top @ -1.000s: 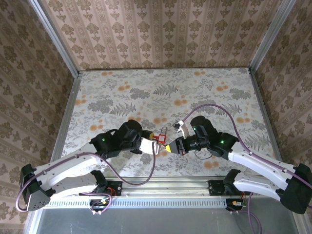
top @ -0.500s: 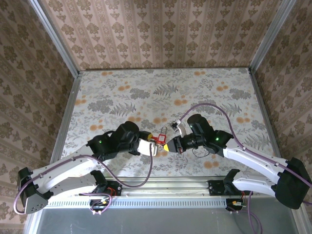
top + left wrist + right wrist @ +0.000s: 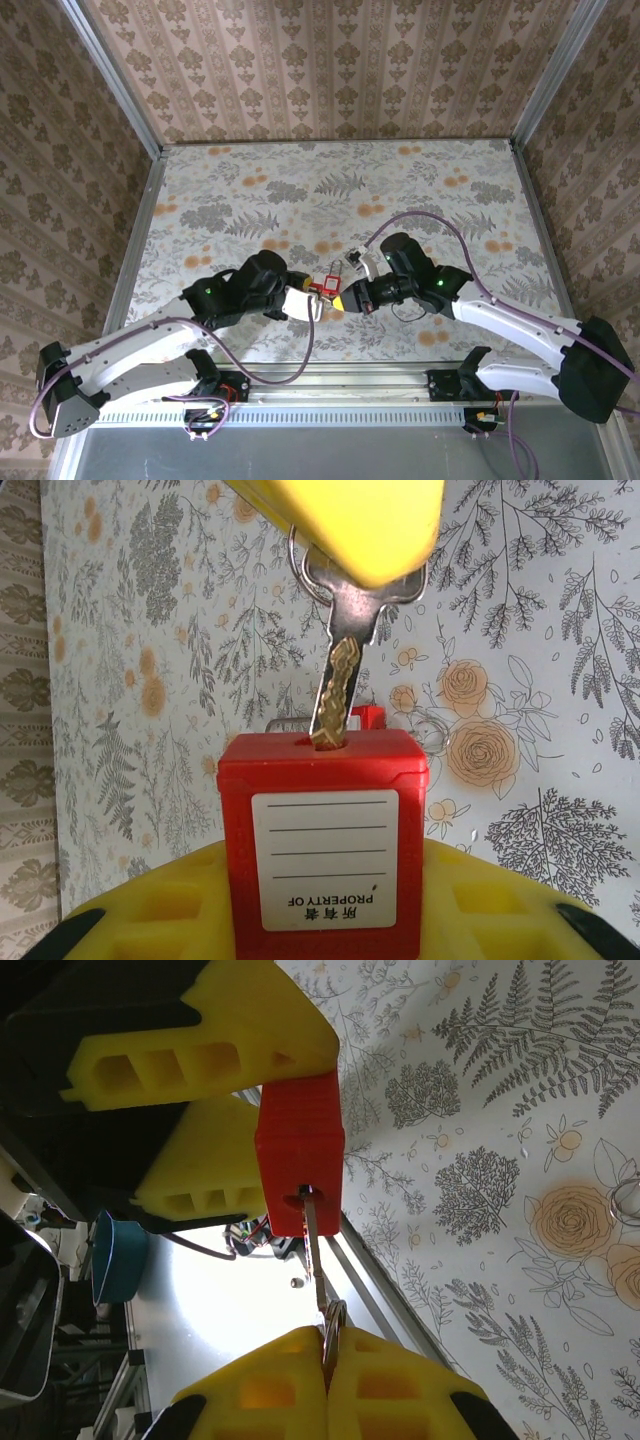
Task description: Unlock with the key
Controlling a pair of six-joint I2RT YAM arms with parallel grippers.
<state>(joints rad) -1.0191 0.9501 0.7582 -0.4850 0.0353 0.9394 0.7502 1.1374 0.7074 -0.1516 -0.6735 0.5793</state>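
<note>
One key (image 3: 338, 670), brass-brown, is pinched by its head in the right gripper (image 3: 325, 1365), whose yellow fingers are closed tight on it. Only the blade tip sits in the keyhole; most of the blade is exposed.

One red padlock (image 3: 322, 850) is clamped between the fingers of the left gripper (image 3: 310, 297), keyhole face toward the key, label toward the left wrist camera. Lock and key hang above the table (image 3: 420, 190), midway between the two arms.

Step in hand, as I judge it: seating the key, not yet turning.
- In the left wrist view the blade leans off the lock's axis. Square it to the slot first.
- Push straight in until the shoulder meets the lock face, then rotate. Twisting on a half-seated blade would likely bind or lever the key out of the pinch.
- The left gripper must resist the torque; the hold on the lock body looks broad enough.

Count: key 1, padlocks 2, wire ring (image 3: 296, 565) through the key head 1, grippers 2. A small red bit (image 3: 367, 716) shows behind the lock; part of the other padlock, lying on the table.
</note>
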